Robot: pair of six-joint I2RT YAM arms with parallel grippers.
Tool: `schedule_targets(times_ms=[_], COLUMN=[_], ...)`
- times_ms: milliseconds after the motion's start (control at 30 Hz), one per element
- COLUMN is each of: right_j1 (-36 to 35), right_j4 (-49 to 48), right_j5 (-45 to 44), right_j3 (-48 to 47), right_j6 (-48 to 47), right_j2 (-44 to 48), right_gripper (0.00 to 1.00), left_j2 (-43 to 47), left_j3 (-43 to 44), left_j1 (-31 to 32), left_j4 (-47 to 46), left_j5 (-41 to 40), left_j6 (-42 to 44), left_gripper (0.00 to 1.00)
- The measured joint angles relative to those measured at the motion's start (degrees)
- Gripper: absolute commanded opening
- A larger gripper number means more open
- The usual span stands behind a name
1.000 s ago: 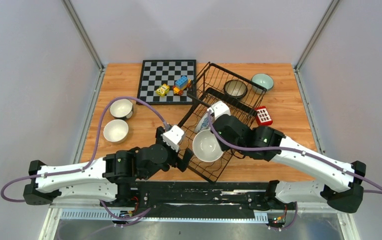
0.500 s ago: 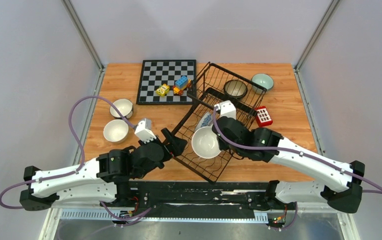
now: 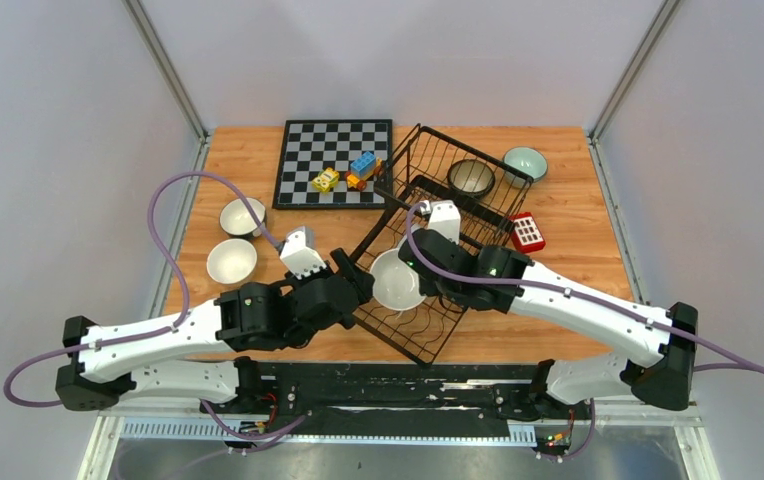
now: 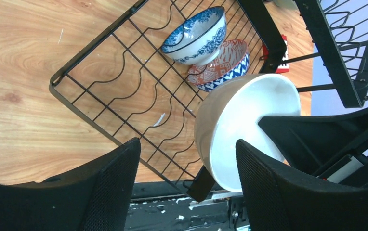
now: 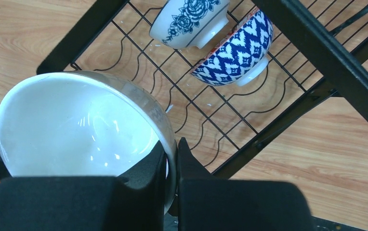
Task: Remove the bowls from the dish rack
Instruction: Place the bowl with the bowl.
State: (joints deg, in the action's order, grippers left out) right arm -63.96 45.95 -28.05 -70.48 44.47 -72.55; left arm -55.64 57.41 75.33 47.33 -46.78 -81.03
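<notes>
While the right gripper (image 5: 171, 155) stays clenched on the rim of a white bowl (image 3: 395, 280), one finger inside and one outside, the bowl has travelled left. It now hangs tilted over the left edge of the dish rack (image 3: 376, 232), lifted off the wire floor. A second ago it sat nearer the middle of the rack's near end.

The left gripper (image 3: 358, 282) has changed more. Half a second ago it was already beside the rack's left rail, and now it points at the bowl from there. Its jaws stand apart, and the wrist view shows the bowl's rim just ahead of them. No finger is touching the bowl that I can see.

This looks like a hand-off about to happen, with the right arm offering the bowl and the left arm ready to take it toward the left side of the table.

Two pale bowls (image 3: 236, 238) already sit on the table at the left, and a mint green bowl (image 3: 525, 162) stands beyond the rack's far right corner. A dark bowl (image 3: 471, 177) and two patterned bowls (image 4: 206, 48) remain inside the rack, so roughly half the unloading seems left to do.
</notes>
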Motion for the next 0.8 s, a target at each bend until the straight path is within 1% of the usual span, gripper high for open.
schedule_targets(times_ms=[67,233,433,700,800], right_j1=[0.0,0.0,0.0,0.0,0.0], right_j4=[0.1,0.7,2.2,3.1,3.5], right_j5=[0.0,0.1,2.3,6.3,7.1], right_j3=[-0.7,-2.1,-2.3,-2.3,-2.3], right_j6=[1.2,3.8,7.0,9.3,9.6], right_j2=[-0.3,-1.8,-4.0,-4.0,-3.3], right_gripper=[0.0,0.0,0.0,0.0,0.0], left_j2=[-0.2,-1.5,-3.5,-4.1,-5.0], left_j3=[-0.1,-0.1,-0.1,-0.2,-0.2], left_j1=[0.0,0.0,0.0,0.0,0.0], left_j4=[0.2,0.0,-0.1,-0.2,-0.4], left_j5=[0.0,0.5,1.1,1.6,1.8], left_j6=[-0.5,-0.7,-0.7,-0.9,-0.8], left_gripper=[0.7,0.68,0.6,0.45,0.44])
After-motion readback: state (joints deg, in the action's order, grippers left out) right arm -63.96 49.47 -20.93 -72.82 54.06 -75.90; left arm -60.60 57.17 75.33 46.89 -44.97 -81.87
